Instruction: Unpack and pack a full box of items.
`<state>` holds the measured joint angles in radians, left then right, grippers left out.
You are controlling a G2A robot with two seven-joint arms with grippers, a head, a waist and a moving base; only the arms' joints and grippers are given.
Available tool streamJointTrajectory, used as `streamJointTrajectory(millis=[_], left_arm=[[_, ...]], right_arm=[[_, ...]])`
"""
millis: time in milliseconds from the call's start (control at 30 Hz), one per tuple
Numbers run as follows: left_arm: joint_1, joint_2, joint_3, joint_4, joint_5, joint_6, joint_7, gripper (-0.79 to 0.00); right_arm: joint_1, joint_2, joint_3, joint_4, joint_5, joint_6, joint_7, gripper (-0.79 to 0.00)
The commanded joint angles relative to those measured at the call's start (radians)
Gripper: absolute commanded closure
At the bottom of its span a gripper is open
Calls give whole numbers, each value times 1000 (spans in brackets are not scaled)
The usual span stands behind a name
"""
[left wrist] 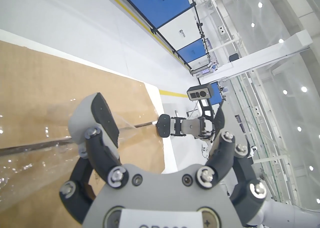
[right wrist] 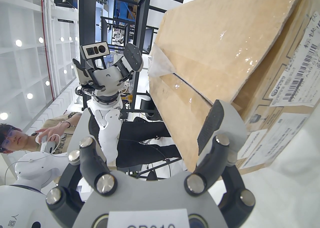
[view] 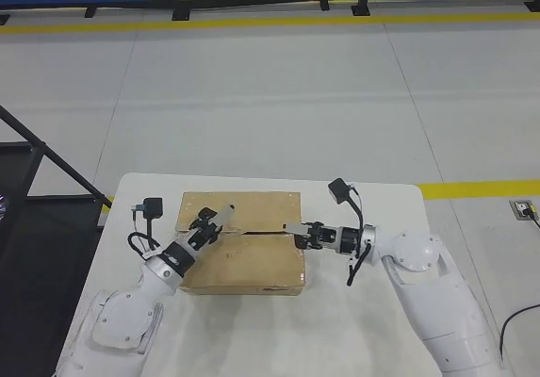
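A closed cardboard box (view: pixel 246 240) lies in the middle of the white table (view: pixel 373 320). Clear tape (left wrist: pixel 37 159) runs along the seam between its top flaps, and one tape end (right wrist: pixel 158 64) is peeled up at the box's left end. My left gripper (view: pixel 213 220) (left wrist: pixel 161 111) is open above the seam near that end, one finger (left wrist: pixel 100 114) over the crinkled tape. My right gripper (view: pixel 297 232) (right wrist: pixel 150 134) is open at the box's right end, one finger (right wrist: pixel 215 124) against the top edge. Neither holds anything.
Shipping labels (right wrist: pixel 295 84) cover the box's right side. A black frame and dark panel (view: pixel 6 188) stand just left of the table. Bare tabletop lies in front of the box (view: pixel 279 330) and to its right.
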<state>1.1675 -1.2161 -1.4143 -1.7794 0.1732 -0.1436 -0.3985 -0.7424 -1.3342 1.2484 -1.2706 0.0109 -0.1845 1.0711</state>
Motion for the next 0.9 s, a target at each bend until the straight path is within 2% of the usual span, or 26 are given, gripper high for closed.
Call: streamJointTrajectory(millis=[0,200,333,467,667,867], left_arm=[[29,2,-36,-36,-29,-15,23,-785],[138,15,-222,-107,-184,-61,42,-785],[197,22,-339,-93,-289,-67,29,-785],[250,25,-416,-63,-369,-82,28,-785],[321,23,-458,-16,-457,-124,22,-785],[324,23,-439,10,-499,-138,-22,-785]], right_arm=[[9,0,-11,-2,-5,3,-1,-785],[58,-3,-66,-59,-96,60,-57,-785],[107,-8,-127,-116,-222,155,-93,-785],[107,-8,-127,-116,-222,155,-93,-785],[110,-10,-151,-116,-237,154,-83,-785],[298,-49,-342,-71,-425,186,-78,-785]])
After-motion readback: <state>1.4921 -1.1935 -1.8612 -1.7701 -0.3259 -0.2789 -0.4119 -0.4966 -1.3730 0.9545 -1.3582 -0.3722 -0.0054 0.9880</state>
